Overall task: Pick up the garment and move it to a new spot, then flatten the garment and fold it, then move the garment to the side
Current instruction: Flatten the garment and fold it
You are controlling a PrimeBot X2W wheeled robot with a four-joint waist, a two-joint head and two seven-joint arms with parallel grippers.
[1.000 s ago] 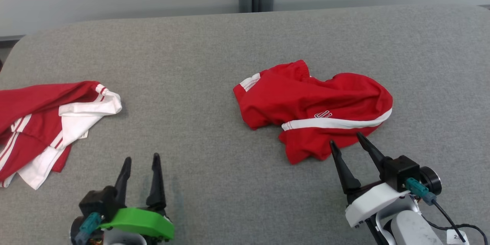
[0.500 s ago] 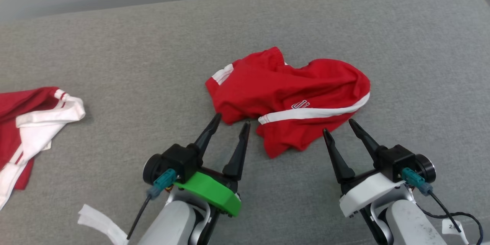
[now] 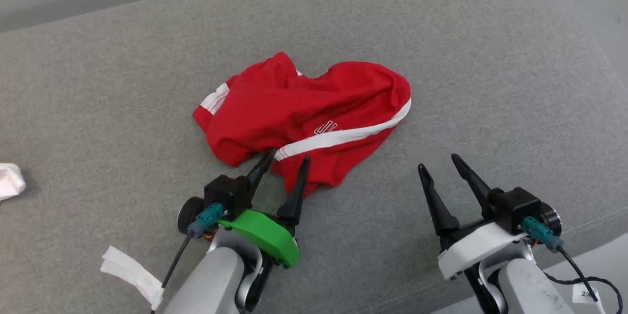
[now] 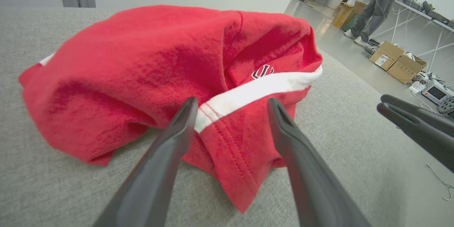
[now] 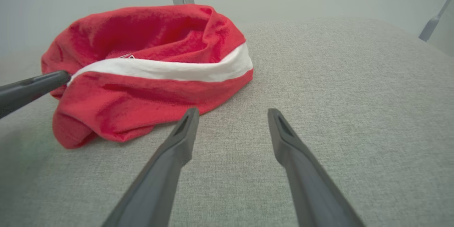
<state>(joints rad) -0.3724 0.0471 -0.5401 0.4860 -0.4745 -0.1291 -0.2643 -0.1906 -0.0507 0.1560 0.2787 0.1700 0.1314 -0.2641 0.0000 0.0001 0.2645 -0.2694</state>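
The garment (image 3: 304,113) is a crumpled red piece with a white stripe and small lettering, bunched in the middle of the grey table (image 3: 490,73). My left gripper (image 3: 288,153) is open, its fingers straddling the garment's near edge by the end of the white stripe. In the left wrist view the garment (image 4: 159,67) lies right at the tips of the left gripper (image 4: 232,103). My right gripper (image 3: 439,162) is open over bare table, to the right of the garment. The right wrist view has the garment (image 5: 149,67) ahead and left of the right gripper (image 5: 232,112).
A white cloth corner (image 3: 10,181) lies at the table's left edge. A white strip (image 3: 130,272) hangs near my left forearm. The table's right edge (image 3: 596,59) drops to the floor. A person (image 4: 379,3) stands far off beside cardboard boxes (image 4: 393,56).
The head camera has swung right, so the second red and white garment has mostly left the picture. My left gripper has reached forward onto the garment's near edge. The right gripper stays open.
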